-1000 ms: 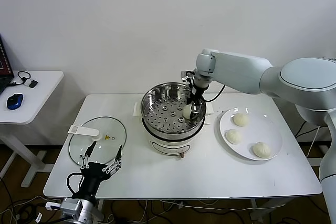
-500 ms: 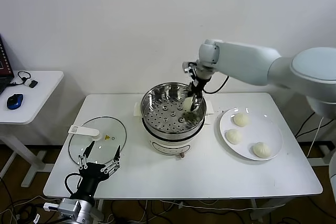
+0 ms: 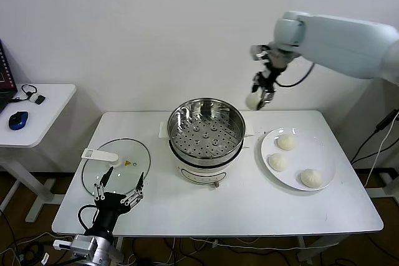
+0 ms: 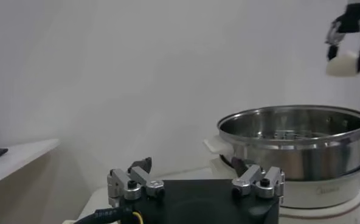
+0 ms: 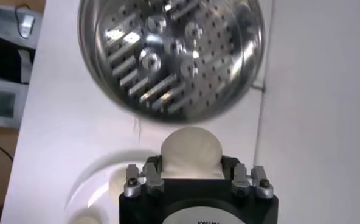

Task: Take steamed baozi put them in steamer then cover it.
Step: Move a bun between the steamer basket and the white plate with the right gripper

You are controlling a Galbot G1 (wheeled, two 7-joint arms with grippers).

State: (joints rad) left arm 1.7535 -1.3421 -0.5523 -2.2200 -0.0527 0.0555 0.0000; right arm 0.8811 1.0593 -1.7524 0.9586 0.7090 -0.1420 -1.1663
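My right gripper (image 3: 257,99) is shut on one baozi (image 3: 252,100) and holds it high in the air, right of and above the steamer (image 3: 176,135). The right wrist view shows that baozi (image 5: 190,151) between the jaws, with the steamer's perforated tray (image 5: 171,55) bare. Three more baozi (image 3: 285,142) (image 3: 277,162) (image 3: 311,178) lie on the white plate (image 3: 324,152). The glass cover (image 3: 116,165) lies flat on the table, left of the steamer. My left gripper (image 3: 118,190) is open at the front left, near the cover. The steamer (image 4: 295,146) also shows in the left wrist view.
The white table's (image 3: 249,207) front edge runs under my left gripper's wrist. A small side table (image 3: 43,101) with a blue mouse (image 3: 17,119) stands at the far left. The wall is close behind the steamer.
My right gripper has risen out of the steamer with the baozi and moved up and to the right. The left arm has not moved.
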